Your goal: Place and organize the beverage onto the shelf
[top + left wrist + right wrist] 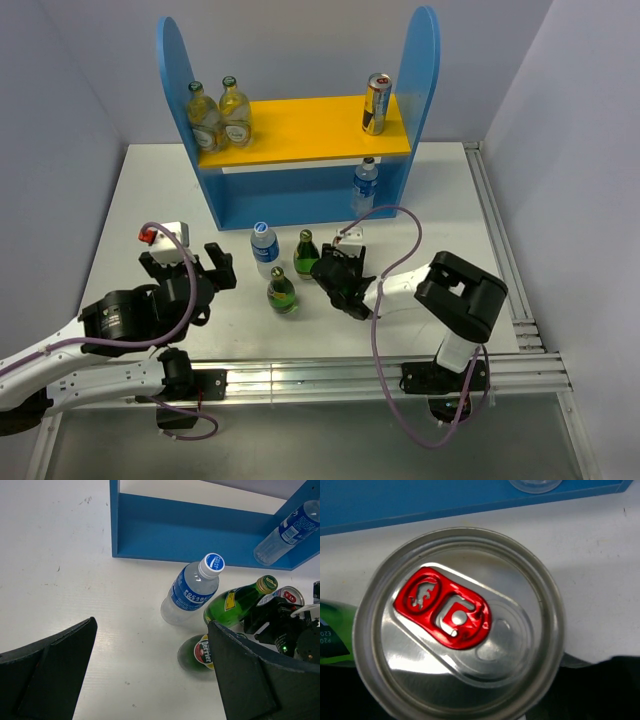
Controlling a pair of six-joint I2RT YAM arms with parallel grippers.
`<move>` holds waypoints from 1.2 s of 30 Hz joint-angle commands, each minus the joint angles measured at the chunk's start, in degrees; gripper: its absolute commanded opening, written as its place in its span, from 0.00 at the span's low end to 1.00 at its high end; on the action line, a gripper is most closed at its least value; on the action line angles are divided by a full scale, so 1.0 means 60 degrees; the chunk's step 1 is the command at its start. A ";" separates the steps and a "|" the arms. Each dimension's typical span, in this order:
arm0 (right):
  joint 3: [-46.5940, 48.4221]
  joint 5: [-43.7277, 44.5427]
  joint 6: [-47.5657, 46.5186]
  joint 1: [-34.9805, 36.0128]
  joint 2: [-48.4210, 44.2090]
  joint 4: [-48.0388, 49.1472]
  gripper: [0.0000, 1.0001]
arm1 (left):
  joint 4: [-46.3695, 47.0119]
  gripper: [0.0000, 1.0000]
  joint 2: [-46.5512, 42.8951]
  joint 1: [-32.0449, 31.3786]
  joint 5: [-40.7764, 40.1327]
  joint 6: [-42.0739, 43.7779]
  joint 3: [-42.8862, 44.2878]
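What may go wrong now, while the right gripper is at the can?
1. The can stands right beside the far green bottle; the right gripper may knock that bottle over when lifting.
2. The pictures do not show the hold on the can, so it may slip.

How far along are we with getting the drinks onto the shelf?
Done: two yellow bottles and a can stand on the shelf's upper board, a water bottle on its base. In hand: the right gripper is at a second can, grip unclear. Still to go: another water bottle and two green bottles on the table.
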 commanded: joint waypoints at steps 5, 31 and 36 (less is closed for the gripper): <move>0.0221 0.0487 0.0203 -0.0103 -0.0880 -0.0711 0.27 | 0.0129 0.99 0.0128 -0.0074 -0.0078 0.0086 0.0125; 1.0618 -0.0934 -0.3400 -0.2167 -0.0900 -0.6283 0.00 | 0.0392 0.99 0.0113 -0.0074 0.0069 0.0305 -0.0007; 1.2389 -0.1445 -0.3693 -0.2841 0.0829 -0.6591 0.00 | 0.0334 0.99 0.0230 -0.0089 0.0054 0.0247 0.0022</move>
